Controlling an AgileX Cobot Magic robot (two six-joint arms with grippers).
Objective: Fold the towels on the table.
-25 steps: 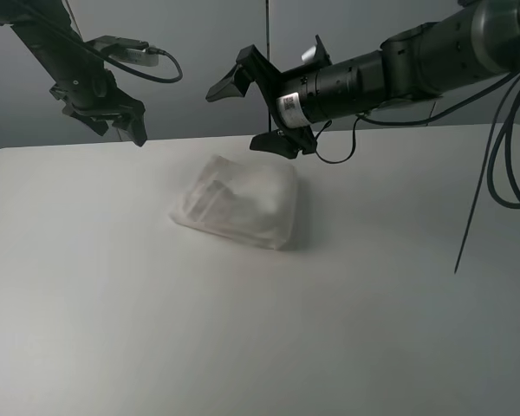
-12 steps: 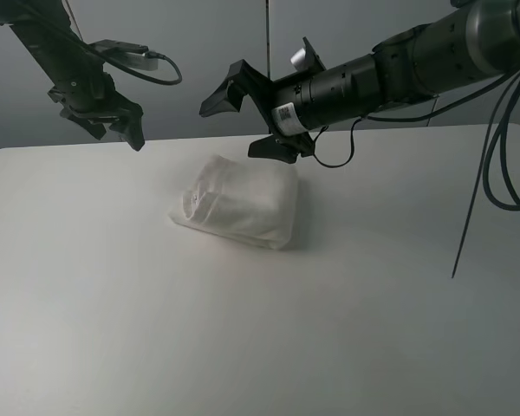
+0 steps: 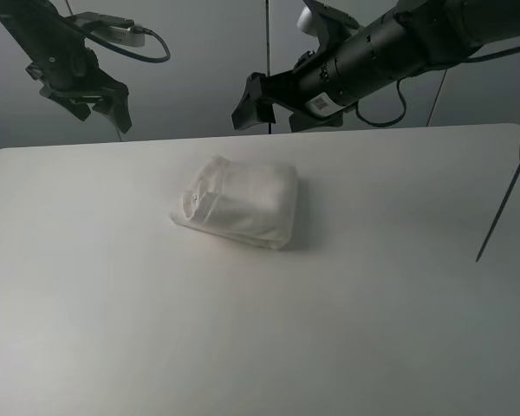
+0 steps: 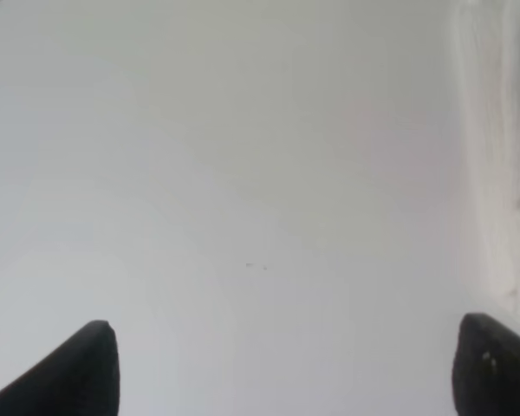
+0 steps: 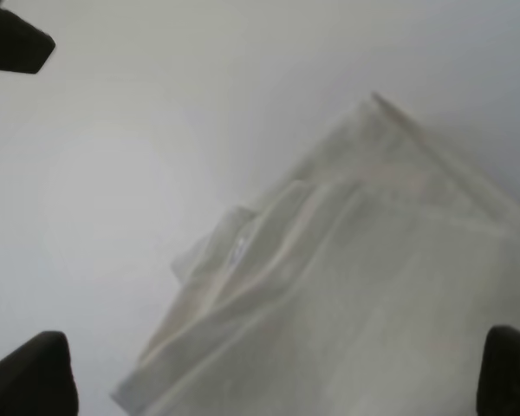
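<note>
The white towel lies folded into a thick, compact bundle on the far middle of the white table. A small dark-printed label shows on its left end. My left gripper hangs open and empty in the air above the table's far left edge, well left of the towel. My right gripper is open and empty, raised above and behind the towel. The left wrist view shows the open gripper over bare table, with the towel at the frame's edge. The right wrist view shows the open gripper above the towel.
Black cables hang down from the right arm over the table's far right. A grey wall stands behind the table's far edge. Nothing else lies on the tabletop.
The right gripper has lifted up and drawn back to the right, away from the towel. The left gripper has risen slightly and moved left. The towel has stayed in place.
</note>
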